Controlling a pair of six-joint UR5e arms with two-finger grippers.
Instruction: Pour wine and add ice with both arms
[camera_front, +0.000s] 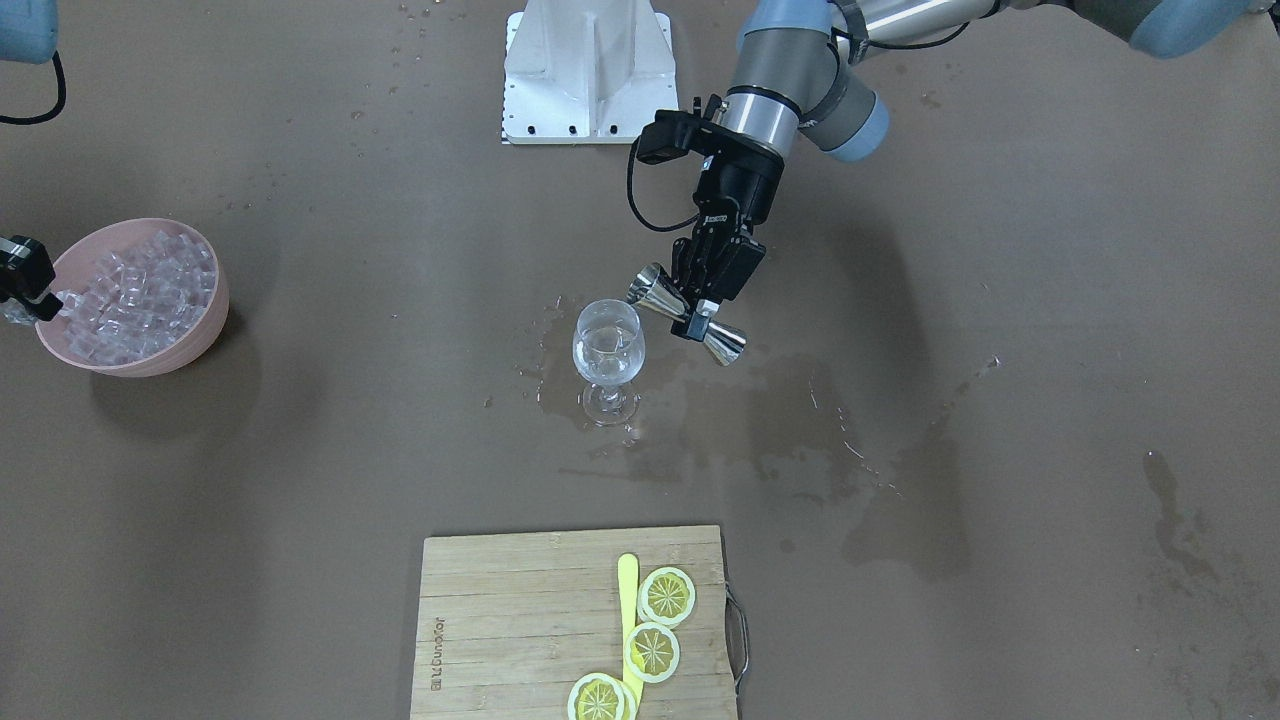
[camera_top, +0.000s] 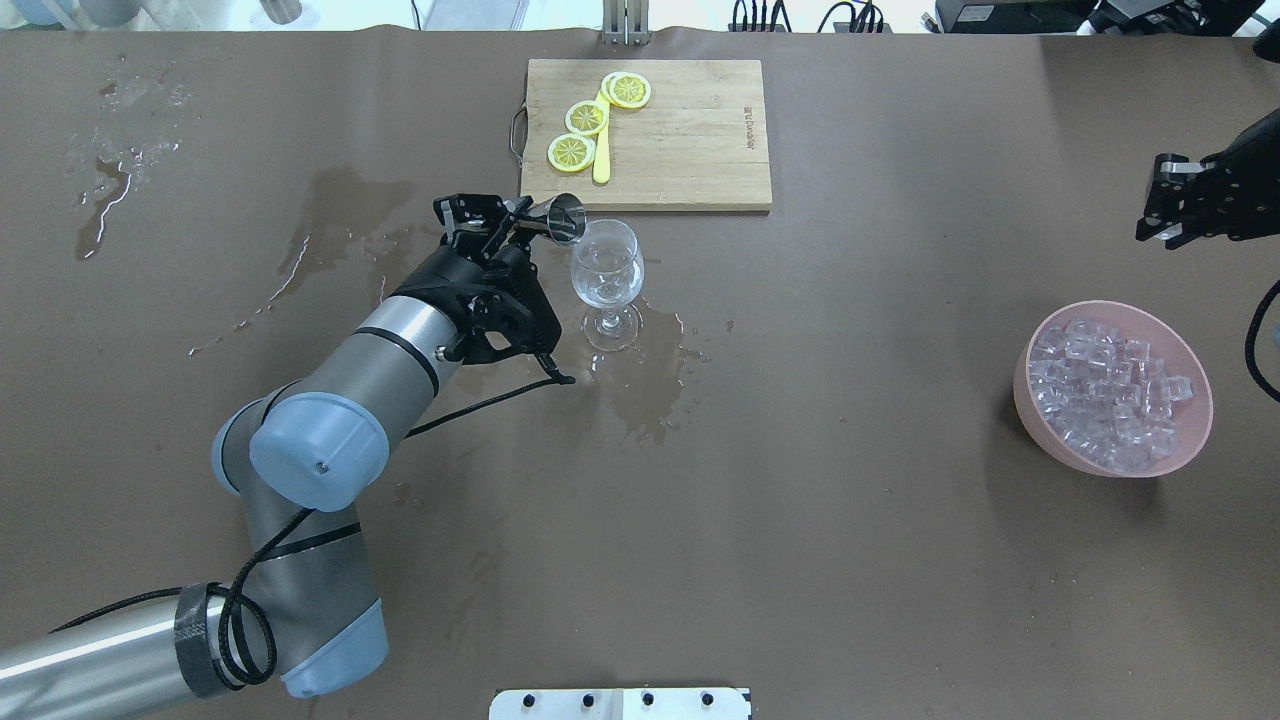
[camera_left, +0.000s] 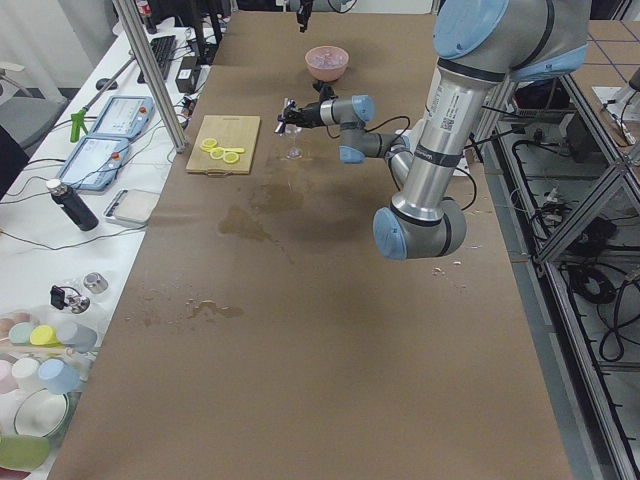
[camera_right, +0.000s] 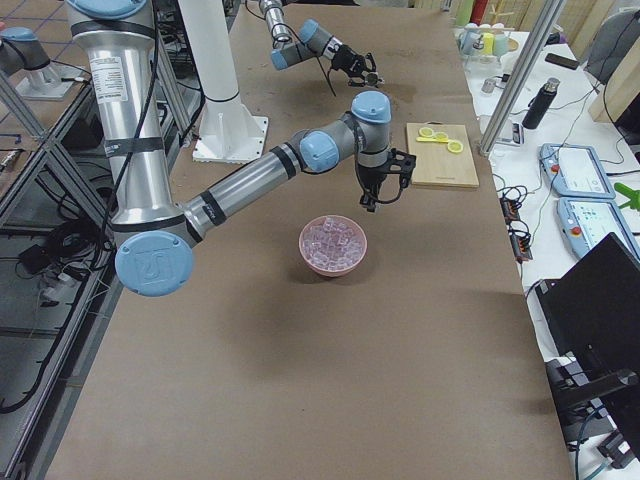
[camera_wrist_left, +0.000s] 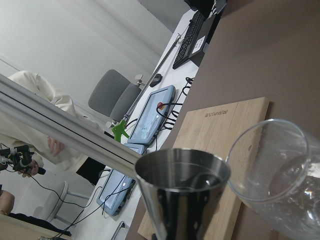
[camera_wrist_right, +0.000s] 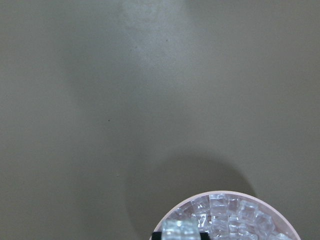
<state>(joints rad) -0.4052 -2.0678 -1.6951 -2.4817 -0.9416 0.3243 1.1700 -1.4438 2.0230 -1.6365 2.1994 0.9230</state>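
- Two arms work over a brown surface (camera_front: 1000, 250); the left end effector (camera_front: 700, 310) pinches a steel double-ended jigger (camera_front: 655, 290) at its narrow waist.
- The jigger lies tilted almost on its side, one mouth just beside the rim of a stemmed wine glass (camera_front: 608, 345).
- The glass stands upright near the middle of the surface, with a small amount of clear wine (camera_front: 608, 365) in its bowl.
- Wet patches (camera_front: 760, 420) spread on the surface around the foot of the glass.
- On the robot's right, a pink bowl (camera_front: 205, 330) holds a heap of ice (camera_front: 135, 300).
- The right end effector (camera_top: 1160, 210) hangs in the air near the bowl's rim; the wrist view shows one ice cube (camera_wrist_right: 180, 231) pinched between its fingers.
- A wooden cutting board (camera_front: 520, 610) lies beyond the glass, away from the robot, carrying three lemon slices (camera_front: 667, 596) and a yellow stick (camera_front: 628, 585).
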